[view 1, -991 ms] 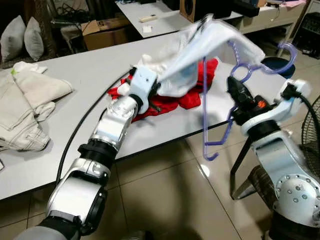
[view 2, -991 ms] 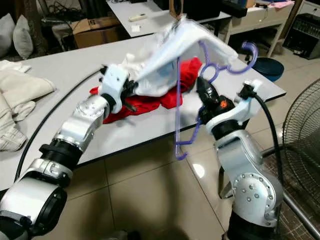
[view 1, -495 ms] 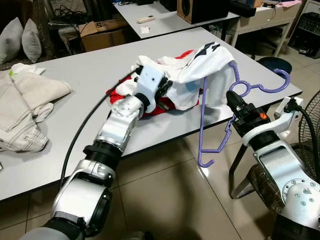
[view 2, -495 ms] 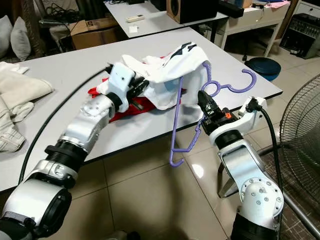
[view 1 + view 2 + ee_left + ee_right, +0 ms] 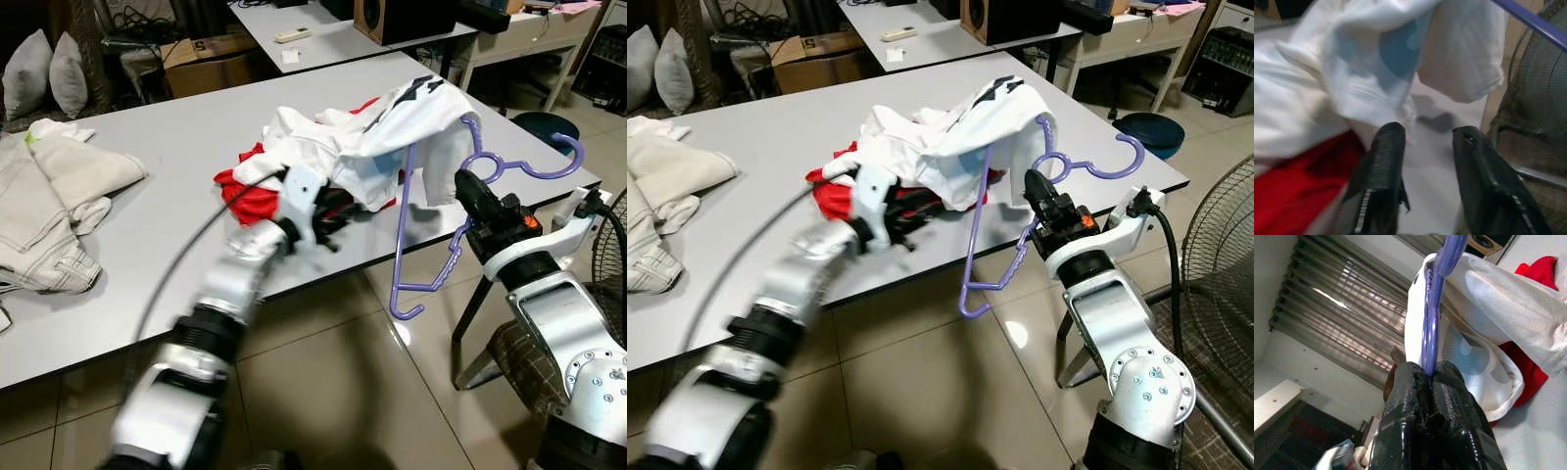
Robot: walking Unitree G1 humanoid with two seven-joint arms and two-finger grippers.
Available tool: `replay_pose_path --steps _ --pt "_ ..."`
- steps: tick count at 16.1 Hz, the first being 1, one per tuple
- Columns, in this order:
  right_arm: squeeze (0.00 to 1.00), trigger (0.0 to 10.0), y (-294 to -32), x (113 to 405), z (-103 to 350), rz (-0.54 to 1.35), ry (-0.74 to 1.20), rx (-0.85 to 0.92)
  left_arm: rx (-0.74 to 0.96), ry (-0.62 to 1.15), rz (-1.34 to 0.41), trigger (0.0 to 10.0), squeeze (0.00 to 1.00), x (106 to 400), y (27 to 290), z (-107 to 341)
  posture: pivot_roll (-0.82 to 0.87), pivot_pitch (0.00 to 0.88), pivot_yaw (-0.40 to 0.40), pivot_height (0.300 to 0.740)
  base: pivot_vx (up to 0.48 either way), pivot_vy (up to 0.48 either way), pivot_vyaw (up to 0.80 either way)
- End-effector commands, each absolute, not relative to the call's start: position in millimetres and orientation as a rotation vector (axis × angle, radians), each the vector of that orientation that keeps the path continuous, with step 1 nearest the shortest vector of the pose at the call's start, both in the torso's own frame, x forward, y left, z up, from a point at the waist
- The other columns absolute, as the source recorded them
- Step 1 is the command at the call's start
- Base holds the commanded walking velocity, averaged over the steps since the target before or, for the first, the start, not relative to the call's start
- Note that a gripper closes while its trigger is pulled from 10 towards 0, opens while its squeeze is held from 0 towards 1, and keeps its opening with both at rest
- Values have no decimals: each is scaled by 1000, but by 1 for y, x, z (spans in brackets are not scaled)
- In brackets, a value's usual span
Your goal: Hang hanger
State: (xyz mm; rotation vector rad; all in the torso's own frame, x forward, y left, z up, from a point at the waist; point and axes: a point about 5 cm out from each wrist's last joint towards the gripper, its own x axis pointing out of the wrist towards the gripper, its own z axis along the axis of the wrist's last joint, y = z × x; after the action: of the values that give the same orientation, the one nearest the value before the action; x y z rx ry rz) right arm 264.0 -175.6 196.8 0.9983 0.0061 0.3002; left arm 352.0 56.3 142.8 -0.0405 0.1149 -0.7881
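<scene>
Right gripper (image 5: 1036, 192) pinches the purple hanger (image 5: 1004, 255) beside the table (image 5: 754, 147) edge, white shirt (image 5: 965, 132) draped on one arm. Left gripper (image 5: 1425, 147), fingers spread and empty, sits below the shirt. Unsupported, the shirt may slide off.

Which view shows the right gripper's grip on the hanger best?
The right wrist view: the right gripper is shut on the purple hanger, the bar pinched between the fingertips. The eye views show the whole hanger with the shirt draped over it, but little of the pinch.
</scene>
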Motion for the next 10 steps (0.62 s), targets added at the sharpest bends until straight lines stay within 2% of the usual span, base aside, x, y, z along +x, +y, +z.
replay_pose_path --steps 1,2,3,4,5,7,10 --pt "0 10000 -173 265 202 332 10 1012 -102 140 -727 10000 1000 357 59 139 -179 0 79 740 0 0 0" --pt "0 10000 -172 265 202 334 11 1016 -120 148 -718 10000 1000 356 58 137 -179 0 79 740 0 0 0" --pt "0 10000 -172 264 203 339 15 1018 -110 182 -677 10000 282 358 57 131 -186 0 83 740 0 0 0" --pt "0 10000 -171 264 203 341 16 1018 -85 215 -619 10000 82 360 59 125 -190 0 87 740 0 0 0" --pt "0 10000 -170 263 204 343 16 1019 -87 240 -556 10000 0 363 62 123 -194 0 91 740 0 0 0" --pt "0 10000 -168 261 205 352 12 1022 -159 256 -512 10000 0 365 63 121 -197 0 94 740 0 0 0" --pt "0 10000 -166 260 207 374 6 1034 -374 188 -573 10000 0 365 50 132 -197 0 93 740 0 0 0"
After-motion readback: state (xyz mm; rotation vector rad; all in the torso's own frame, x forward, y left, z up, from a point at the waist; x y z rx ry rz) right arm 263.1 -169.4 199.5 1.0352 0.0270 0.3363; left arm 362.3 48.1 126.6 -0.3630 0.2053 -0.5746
